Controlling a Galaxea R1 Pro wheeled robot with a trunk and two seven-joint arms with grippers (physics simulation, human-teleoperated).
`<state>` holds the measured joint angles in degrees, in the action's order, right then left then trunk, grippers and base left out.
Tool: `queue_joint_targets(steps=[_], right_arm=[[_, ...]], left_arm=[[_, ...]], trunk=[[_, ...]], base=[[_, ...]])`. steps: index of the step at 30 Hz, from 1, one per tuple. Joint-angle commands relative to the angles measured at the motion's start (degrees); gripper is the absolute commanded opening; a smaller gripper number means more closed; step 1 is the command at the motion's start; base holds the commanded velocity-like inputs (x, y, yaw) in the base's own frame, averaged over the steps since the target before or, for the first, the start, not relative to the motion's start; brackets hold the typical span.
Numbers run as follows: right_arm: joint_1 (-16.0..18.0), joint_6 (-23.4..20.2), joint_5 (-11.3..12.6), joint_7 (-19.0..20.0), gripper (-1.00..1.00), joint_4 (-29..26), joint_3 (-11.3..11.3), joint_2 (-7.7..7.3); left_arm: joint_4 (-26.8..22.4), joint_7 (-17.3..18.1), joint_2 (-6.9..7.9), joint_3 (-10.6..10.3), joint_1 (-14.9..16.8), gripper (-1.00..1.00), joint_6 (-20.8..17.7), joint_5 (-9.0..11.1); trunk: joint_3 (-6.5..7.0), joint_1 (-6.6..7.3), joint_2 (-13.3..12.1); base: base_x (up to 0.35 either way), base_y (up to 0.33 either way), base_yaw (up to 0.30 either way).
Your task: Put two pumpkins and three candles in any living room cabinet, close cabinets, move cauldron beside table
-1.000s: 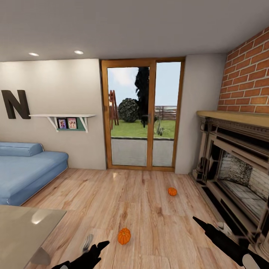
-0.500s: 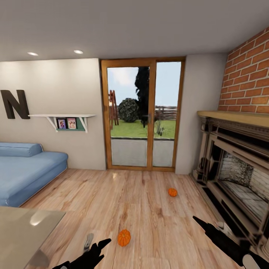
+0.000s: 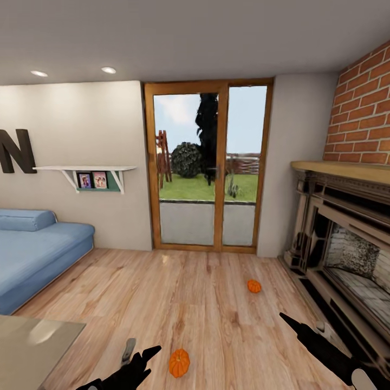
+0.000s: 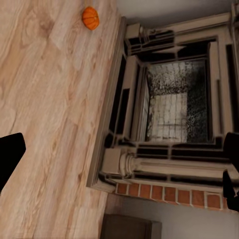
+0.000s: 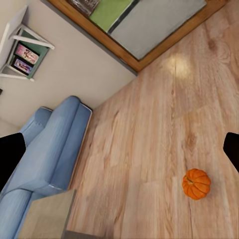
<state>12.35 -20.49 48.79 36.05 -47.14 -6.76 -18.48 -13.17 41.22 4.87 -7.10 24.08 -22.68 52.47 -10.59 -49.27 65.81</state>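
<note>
Two orange pumpkins lie on the wood floor. The near pumpkin (image 3: 179, 362) (image 5: 196, 183) sits just right of my left gripper (image 3: 142, 353). The far pumpkin (image 3: 254, 286) (image 4: 90, 18) lies close to the fireplace hearth, ahead of my right gripper (image 3: 300, 325). Both grippers hang low over the floor, open and empty; each wrist view has its black fingertips (image 4: 10, 154) (image 5: 10, 154) spread to the frame's edges. The table (image 3: 32, 346) (image 5: 50, 214) shows a greyish corner at the lower left. Candles and cauldron are out of view. A dark brown block (image 4: 127, 226) past the fireplace could be the cabinet; I cannot tell.
A blue sofa (image 3: 38, 254) (image 5: 50, 149) runs along the left wall. The brick fireplace (image 3: 346, 254) (image 4: 174, 109) and its raised hearth fill the right side. A wood-framed glass door (image 3: 208, 168) closes the far wall. Bare plank floor (image 3: 179, 292) stretches between them.
The whole view has shifted: the camera moved forward, so the door looks larger and both pumpkins sit lower in the picture. The arms hold the same pose.
</note>
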Motion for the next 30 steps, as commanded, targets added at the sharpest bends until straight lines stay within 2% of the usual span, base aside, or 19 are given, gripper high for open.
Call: queue_joint_targets(steps=[1,8,13,18,30], right_arm=[[0.04,-0.54,0.49,0.09,1.0,-0.02,-0.09,-0.01],[0.04,-0.82,0.51,0.39,1.0,-0.1,-0.09,-0.06],[0.04,-1.04,0.39,3.93,1.0,-0.13,-0.09,-0.12],[0.04,-1.07,0.35,4.85,1.0,-0.07,-0.09,-0.15],[0.04,-1.05,0.25,5.1,1.0,-0.05,-0.1,-0.15]], left_arm=[[-0.01,0.08,0.05,-0.39,0.05,1.0,-0.37,0.59],[-0.33,0.17,0.01,-0.44,0.03,1.0,-0.15,0.49],[-0.54,0.66,0.04,-0.45,0.01,1.0,0.01,0.45],[-0.56,2.22,0.03,-0.46,0.01,1.0,0.08,0.39],[-0.67,2.8,0.04,-0.46,0.0,1.0,0.21,0.36]], trunk=[[-0.08,-0.04,0.05],[-0.08,-0.04,0.05],[-0.08,-0.04,0.05],[-0.08,-0.04,0.05],[-2.23,-2.67,4.87]], base=[[0.201,0.068,0.0],[0.059,0.02,0.0],[0.007,0.002,0.0],[0.001,0.0,0.0],[0.0,0.0,0.0]])
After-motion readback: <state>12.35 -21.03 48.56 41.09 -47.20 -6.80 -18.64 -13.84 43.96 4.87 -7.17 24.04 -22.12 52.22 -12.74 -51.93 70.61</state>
